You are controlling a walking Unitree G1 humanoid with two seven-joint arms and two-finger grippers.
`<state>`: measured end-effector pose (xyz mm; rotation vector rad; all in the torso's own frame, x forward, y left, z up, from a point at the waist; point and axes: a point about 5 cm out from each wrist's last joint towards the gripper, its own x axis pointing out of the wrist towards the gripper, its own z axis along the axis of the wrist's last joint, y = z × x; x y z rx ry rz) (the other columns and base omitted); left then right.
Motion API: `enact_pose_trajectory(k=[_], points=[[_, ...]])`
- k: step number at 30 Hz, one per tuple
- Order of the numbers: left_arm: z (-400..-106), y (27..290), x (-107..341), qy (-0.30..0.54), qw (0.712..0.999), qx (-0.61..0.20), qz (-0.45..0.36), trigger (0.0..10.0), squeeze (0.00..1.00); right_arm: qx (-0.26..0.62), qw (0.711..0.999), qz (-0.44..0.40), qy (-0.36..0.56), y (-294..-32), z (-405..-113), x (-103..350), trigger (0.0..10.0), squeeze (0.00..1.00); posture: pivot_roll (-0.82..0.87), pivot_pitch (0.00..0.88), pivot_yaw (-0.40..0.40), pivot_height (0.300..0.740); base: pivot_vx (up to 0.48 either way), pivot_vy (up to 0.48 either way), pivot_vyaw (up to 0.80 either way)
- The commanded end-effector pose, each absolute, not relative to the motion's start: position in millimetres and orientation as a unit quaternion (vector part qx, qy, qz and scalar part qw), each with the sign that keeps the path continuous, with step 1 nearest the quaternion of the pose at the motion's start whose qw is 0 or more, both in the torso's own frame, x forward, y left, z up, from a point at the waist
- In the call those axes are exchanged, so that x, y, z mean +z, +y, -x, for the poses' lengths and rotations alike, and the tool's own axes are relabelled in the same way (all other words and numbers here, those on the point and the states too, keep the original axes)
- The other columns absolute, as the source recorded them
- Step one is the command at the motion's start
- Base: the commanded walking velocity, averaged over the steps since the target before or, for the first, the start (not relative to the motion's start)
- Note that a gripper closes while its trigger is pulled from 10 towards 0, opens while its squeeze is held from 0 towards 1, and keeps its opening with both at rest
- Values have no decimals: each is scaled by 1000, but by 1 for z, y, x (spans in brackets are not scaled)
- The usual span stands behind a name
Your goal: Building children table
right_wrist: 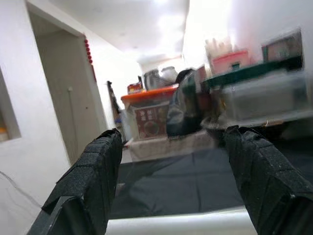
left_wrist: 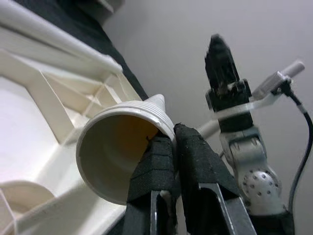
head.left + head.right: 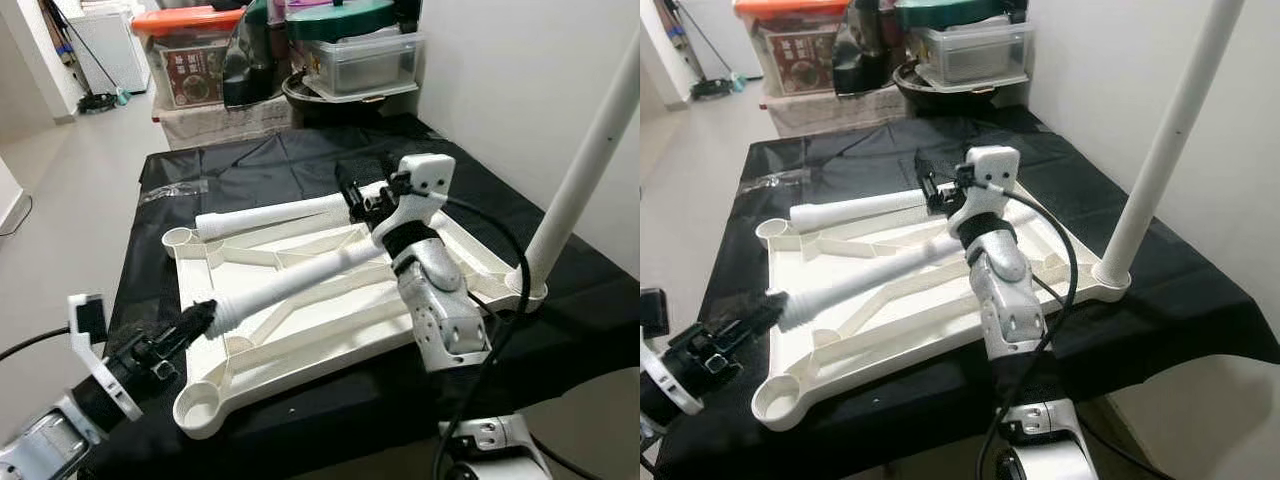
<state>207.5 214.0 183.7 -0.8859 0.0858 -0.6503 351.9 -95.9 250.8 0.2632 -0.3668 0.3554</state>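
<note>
I see the white plastic tabletop (image 3: 300,300) lying upside down on the black-covered surface (image 3: 250,170). My left claw (image 3: 200,318) is closed on the threaded rim of a white plastic table leg (image 3: 300,282), which lies diagonally across the tabletop. My right claw (image 3: 352,195) is open over the far loose white leg (image 3: 270,218). One leg (image 3: 580,170) stands upright in the right corner.

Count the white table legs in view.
3. One upright leg stands in the tabletop's near right corner socket; one lies across it, its end pinched by the left gripper; one lies at the far edge under the open right gripper.
</note>
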Motion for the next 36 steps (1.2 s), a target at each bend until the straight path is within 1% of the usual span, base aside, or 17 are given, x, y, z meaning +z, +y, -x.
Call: enact_pose_trajectory(k=[1, 2, 3, 7, 8, 12, 13, 14, 15, 17, 19, 20, 21, 22, 23, 28, 36], points=[[-211, 228, 200, -39, 867, -269, 419, 0, 0, 187, 953, -197, -134, -91, -356, 244, 10000, 0, 13, 0, 7, 740, 0, 0, 0], [-211, 228, 200, -39, 867, -269, 419, 0, 0, 187, 953, -197, -134, -91, -356, 244, 10000, 0, 13, 0, 7, 740, 0, 0, 0], [-212, 232, 203, -59, 868, -256, 421, 0, 0, 193, 946, -234, -117, -89, -357, 242, 10000, 0, 19, 0, 4, 740, 0, 0, 0], [-213, 237, 204, -76, 873, -233, 423, 0, 0, 201, 931, -292, -90, -89, -358, 238, 10000, 0, 19, 0, 4, 740, 0, 0, 0], [-213, 241, 206, -88, 874, -222, 423, 10000, 0, 202, 919, -331, -68, -90, -360, 235, 10000, 0, 23, 0, 2, 740, 0, 0, 0], [-213, 243, 208, -98, 877, -215, 419, 10000, 0, 207, 898, -385, -41, -90, -361, 230, 10000, 0, 23, 0, 2, 740, 0, 0, 0], [-213, 239, 208, -96, 874, -222, 420, 10000, 0, 217, 882, -418, -28, -89, -360, 228, 10000, 0, 23, 0, 2, 740, 0, 0, 0], [-213, 239, 208, -96, 874, -222, 420, 10000, 0, 217, 882, -418, -28, -89, -360, 228, 10000, 0, 23, 0, 2, 740, 0, 0, 0], [-213, 234, 208, -93, 872, -232, 422, 10000, 0, 229, 869, -439, -15, -86, -359, 225, 10000, 0, 23, 0, 2, 740, 0, 0, 0], [-213, 234, 208, -93, 872, -232, 422, 10000, 0, 229, 869, -439, -15, -86, -359, 225, 10000, 0, 23, 0, 2, 740, 0, 0, 0], [-214, 218, 205, -82, 865, -249, 427, 10000, 0, 265, 836, -479, 26, -77, -352, 214, 10000, 0, 26, 0, 0, 740, 0, 0, 0], [-214, 218, 205, -82, 865, -249, 427, 10000, 0, 265, 836, -479, 26, -77, -352, 214, 10000, 0, 26, 0, 0, 740, 0, 0, 0], [-215, 207, 204, -76, 860, -261, 433, 10000, 0, 301, 808, -503, 54, -67, -344, 207, 10000, 0, 26, 0, 0, 740, 0, 0, 0], [-215, 207, 204, -76, 860, -261, 433, 10000, 0, 301, 808, -503, 54, -67, -344, 207, 10000, 0, 26, 0, 0, 740, 0, 0, 0], [-215, 202, 204, -74, 856, -272, 434, 10000, 0, 324, 794, -510, 64, -62, -338, 206, 10000, 0, 26, 0, 0, 740, 0, 0, 0], [-214, 191, 202, -64, 847, -292, 440, 10000, 0, 376, 771, -507, 87, -51, -326, 203, 10000, 0, 26, 0, 0, 740, 0, 0, 0], [-211, 173, 197, -44, 836, -317, 446, 10000, 0, 381, 756, -521, 110, -49, -326, 199, 10000, 0, 29, 0, 0, 740, 0, 0, 0]])
